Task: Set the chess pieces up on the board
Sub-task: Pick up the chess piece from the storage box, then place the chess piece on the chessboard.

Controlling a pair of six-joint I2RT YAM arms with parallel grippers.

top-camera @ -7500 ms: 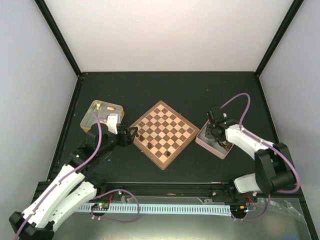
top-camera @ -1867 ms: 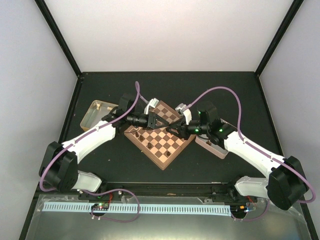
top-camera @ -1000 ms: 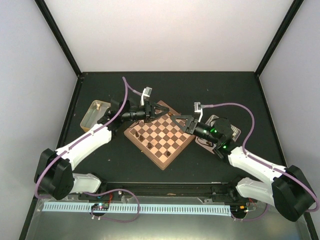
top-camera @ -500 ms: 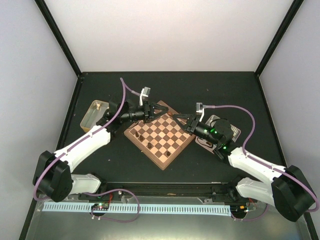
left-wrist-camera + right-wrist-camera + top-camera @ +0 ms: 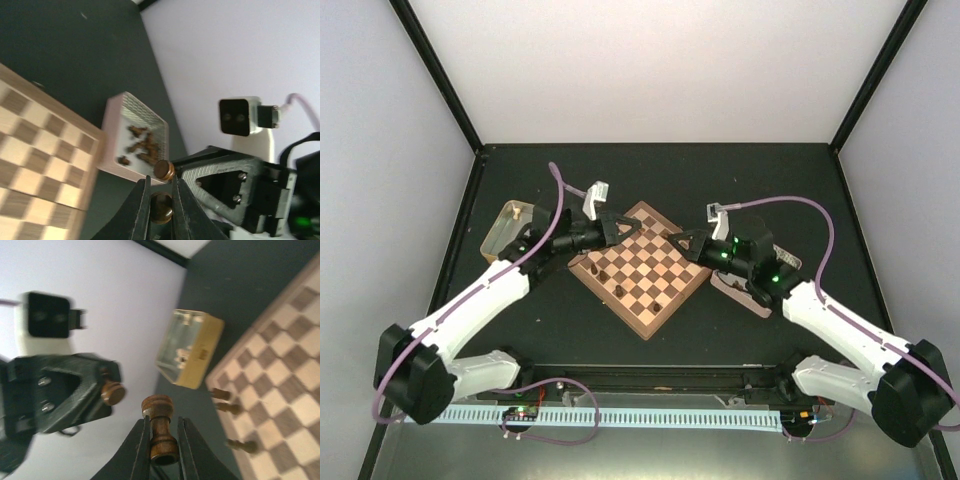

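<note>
The left gripper (image 5: 161, 196) is pinched on a dark piece (image 5: 161, 208) at the bottom of its wrist view; the piece is seen end-on, so its kind cannot be told; the right gripper (image 5: 162, 437) is clamped on a flat-topped dark piece (image 5: 159, 430), whose base sits low in the frame, partly hidden by the fingers; from above, both held pieces are too small to make out; there the two grippers hang over the upper corner of the board (image 5: 645, 270), tips facing each other, near but apart; the board lies at the centre of the frame, turned like a diamond; a few chess pieces (image 5: 603, 273) stand near its lower-left edge; the gold tray (image 5: 505, 225) lies left of the board, partly covered by the left arm, with blurred pale pieces (image 5: 181, 356) inside; the pink tray (image 5: 135, 131) holds a heap of dark figures too small to count, and from above the right arm hides most of it
</note>
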